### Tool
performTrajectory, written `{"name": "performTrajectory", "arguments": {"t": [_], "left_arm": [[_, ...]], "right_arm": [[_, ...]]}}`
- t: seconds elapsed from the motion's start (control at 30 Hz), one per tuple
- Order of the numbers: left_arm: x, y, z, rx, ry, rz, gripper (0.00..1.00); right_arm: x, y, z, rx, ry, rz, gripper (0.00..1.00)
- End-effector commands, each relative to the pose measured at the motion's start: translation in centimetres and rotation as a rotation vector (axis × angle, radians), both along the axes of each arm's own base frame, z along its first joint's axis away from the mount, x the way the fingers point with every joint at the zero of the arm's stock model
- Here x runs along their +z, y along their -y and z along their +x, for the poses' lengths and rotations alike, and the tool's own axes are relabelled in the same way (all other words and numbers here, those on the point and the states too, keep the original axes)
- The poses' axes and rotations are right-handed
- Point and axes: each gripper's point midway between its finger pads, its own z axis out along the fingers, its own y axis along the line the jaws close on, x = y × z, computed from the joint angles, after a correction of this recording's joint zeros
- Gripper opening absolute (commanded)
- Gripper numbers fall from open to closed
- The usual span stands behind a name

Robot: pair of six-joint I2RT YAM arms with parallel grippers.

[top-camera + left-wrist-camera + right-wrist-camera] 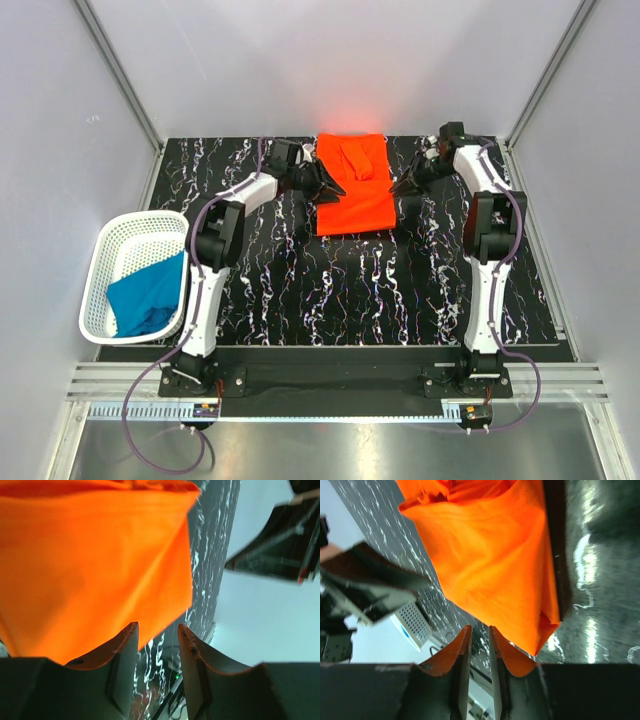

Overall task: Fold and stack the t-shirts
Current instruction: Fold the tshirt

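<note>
Nearest us, the two white-shelled arms rise from their bases at the near edge of the table (330, 290). Its top is glossy black, veined with white like marble.

To the left, partly over the table's side edge, stands a white plastic mesh basket (115, 235), oval with rounded corners. The teal blue t-shirt (148, 298) lies crumpled inside it, soft and matte, with one fold pushed up against the right wall.

Further back, both arms reach toward the far middle of the table, where the orange-red t-shirt (355, 200) lies flat as a rough rectangle. A narrower band of its own cloth is laid over its far part. Seen close from the wrists, the fabric is a fine, smooth knit with shallow creases and a folded corner.

The left gripper (325, 185) sits at the shirt's left edge. Its dark, curved fingers are spread apart, with bare table showing between them and no cloth pinched. The right gripper (405, 185) sits just off the shirt's right edge. Its fingers are drawn to a narrow slit, and we see nothing in it.

Each arm shows as a blurred dark shape in the other's wrist view. Plain pale walls with metal corner posts close the scene behind.
</note>
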Motion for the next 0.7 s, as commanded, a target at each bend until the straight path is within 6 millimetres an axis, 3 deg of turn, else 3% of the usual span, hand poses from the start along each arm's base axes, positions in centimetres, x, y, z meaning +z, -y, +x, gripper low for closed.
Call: {"name": "performTrajectory", "arguments": {"t": [0.0,0.07,0.1,0.17,0.33,0.47,0.57,0.67], "left_arm": [[0.4,0.6,1.8,0.015,0.018,-0.08,0.4],[-1.6,-0.2,1.8,0.049,-0.034,-0.058,0.39],[-2.2,-0.8,2.0,0.068,-0.049,-0.052,0.38],[-3.3,-1.6,2.1,0.091,-0.07,-0.039,0.38],[-4.1,-2.9,2.4,0.106,-0.083,-0.026,0.38],[-3.5,-2.9,2.3,0.092,-0.072,-0.023,0.38],[-2.6,-3.5,1.9,0.074,-0.063,0.028,0.39],[0.0,-3.6,1.7,0.062,-0.009,0.035,0.41]], "right_arm": [[0.4,-3.0,-2.1,0.071,-0.012,0.077,0.27],[1.3,-3.2,-2.9,0.079,0.011,0.101,0.27],[0.3,-3.2,-4.0,0.081,-0.023,0.104,0.27],[0.3,-3.4,-4.9,0.102,-0.023,0.129,0.27],[-3.3,-3.1,-6.3,0.106,-0.091,0.11,0.26],[-5.2,-2.1,-5.7,0.084,-0.106,0.052,0.25],[-5.6,-1.5,-5.4,0.065,-0.108,0.015,0.25],[-5.2,-1.6,-5.4,0.068,-0.1,0.022,0.26]]}}
